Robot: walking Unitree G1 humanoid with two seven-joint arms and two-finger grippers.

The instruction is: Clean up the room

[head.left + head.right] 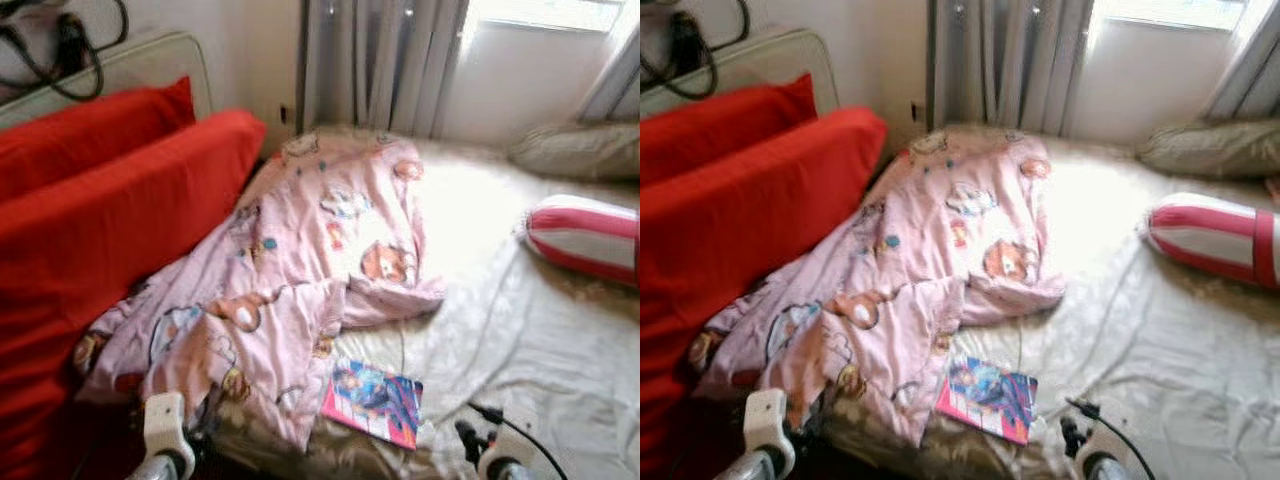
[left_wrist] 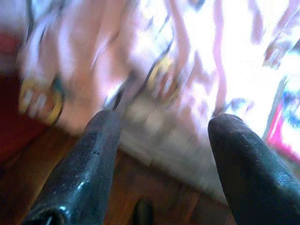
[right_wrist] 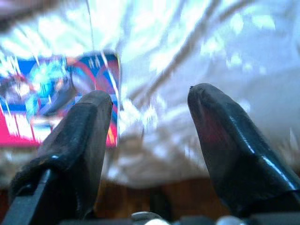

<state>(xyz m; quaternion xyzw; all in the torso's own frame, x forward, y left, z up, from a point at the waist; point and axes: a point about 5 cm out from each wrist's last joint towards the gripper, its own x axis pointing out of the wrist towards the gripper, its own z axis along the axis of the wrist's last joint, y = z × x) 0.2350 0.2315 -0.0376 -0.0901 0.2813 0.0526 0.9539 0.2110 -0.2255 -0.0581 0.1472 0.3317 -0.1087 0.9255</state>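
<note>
Pink printed blanket lies rumpled beside a flat glossy book

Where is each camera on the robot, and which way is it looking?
Left eye view: on the head, looking down at the bed; pink blanket, comic book, both wrists at the bottom.
Right eye view: beside it, same scene, shifted slightly.
Left wrist view: on the left arm, looking along the open left gripper at the blanket's edge.
Right wrist view: on the right arm, looking along the open right gripper at the comic book and cream sheet.
Shared: the comic book appears in all four.
</note>
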